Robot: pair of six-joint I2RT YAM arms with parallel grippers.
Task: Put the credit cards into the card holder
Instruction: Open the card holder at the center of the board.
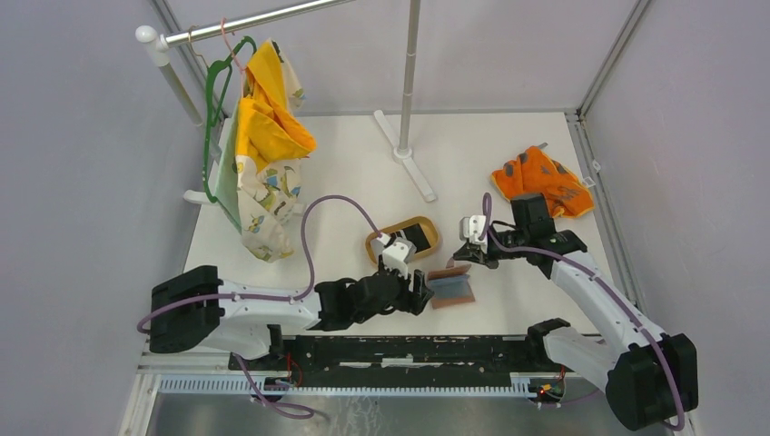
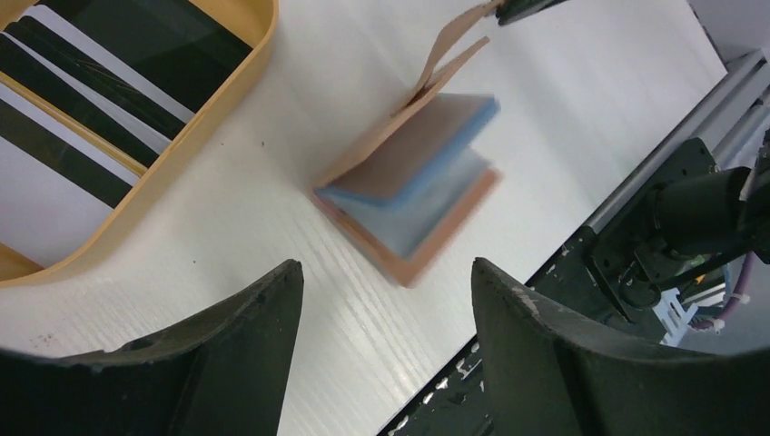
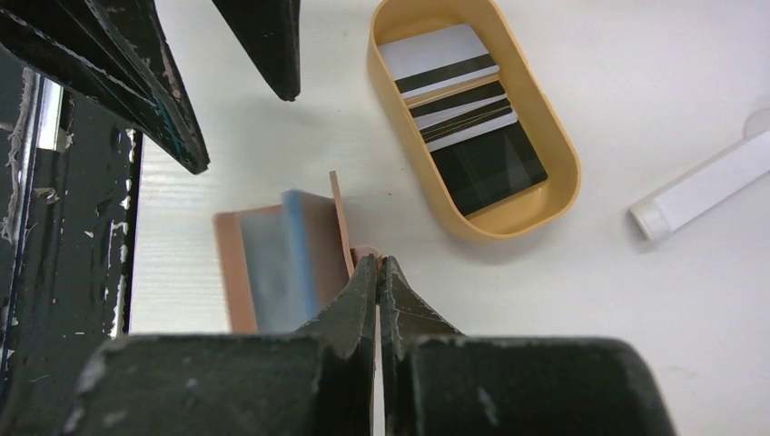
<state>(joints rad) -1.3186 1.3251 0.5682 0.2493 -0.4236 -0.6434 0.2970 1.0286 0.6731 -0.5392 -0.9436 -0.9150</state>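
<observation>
Top view, card holder (image 1: 452, 287): lay on the table (image 1: 345, 182) between the two claws, just beside the tray (image 1: 372, 243), its cover raised toward the right arm.
Top view, right gripper (image 1: 469, 252): sat at the cover's far edge, probably to keep the holder open for loading.
Top view, left gripper (image 1: 419, 292): sat just beside the holder's left side, carrying nothing.
Left wrist, left gripper (image 2: 386, 300): fingers were spread wide and empty, with the holder beyond them.
Left wrist, card holder (image 2: 409, 173): reddish-brown outside and blue-grey pockets inside. It stood half open like a book, its outline blurred, the thin cover drawn up to the right gripper (image 2: 527, 7).
Left wrist, credit cards (image 2: 82, 100): black and white, stacked in the tray (image 2: 218, 100).
Right wrist, right gripper (image 3: 377, 263): tips were pressed together, pinching the cover's edge.
Right wrist, card holder (image 3: 272, 263): pockets faced the left gripper (image 3: 241, 127), seemingly so a card could slide in from that side.
Right wrist, credit cards (image 3: 463, 118): overlapped in the tray (image 3: 563, 154), near the holder but not touching it. No card was visible in the pockets.
</observation>
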